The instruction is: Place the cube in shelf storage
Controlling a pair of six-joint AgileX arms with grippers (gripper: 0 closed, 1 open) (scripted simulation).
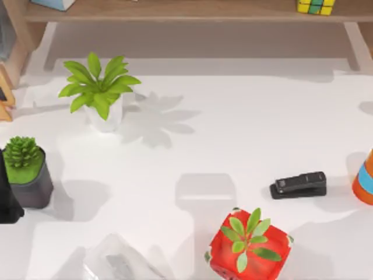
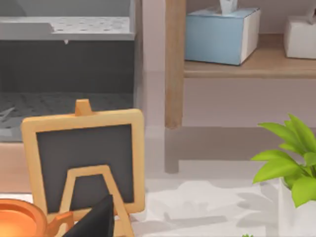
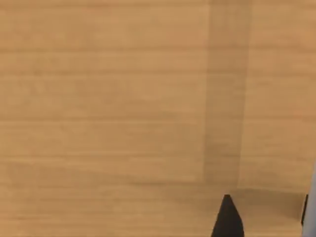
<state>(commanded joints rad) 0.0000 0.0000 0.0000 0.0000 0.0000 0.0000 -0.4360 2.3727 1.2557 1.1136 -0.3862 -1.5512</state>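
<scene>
Since the cube [image 1: 315, 6] already sits on the shelf [image 1: 192, 11] at the top view's right end, you are at the finish. Your right gripper [image 3: 228, 217] faces wood close up; whether it is open I cannot tell. Next, back it away cleanly.

Little of the AgileX pair is on show. At the table's left edge in the top view, the left arm [image 1: 8, 201] appears as a matt black block with a rounded lower corner, plain and free of markings. Its wrist view catches a dark charcoal wedge [image 2: 97, 220] with flat faces and a sharp upper edge. The right arm [image 3: 227, 218] shows in its wrist view as a black, smooth, tapering point, with a thin dark sliver beside a pale grey strip.
</scene>
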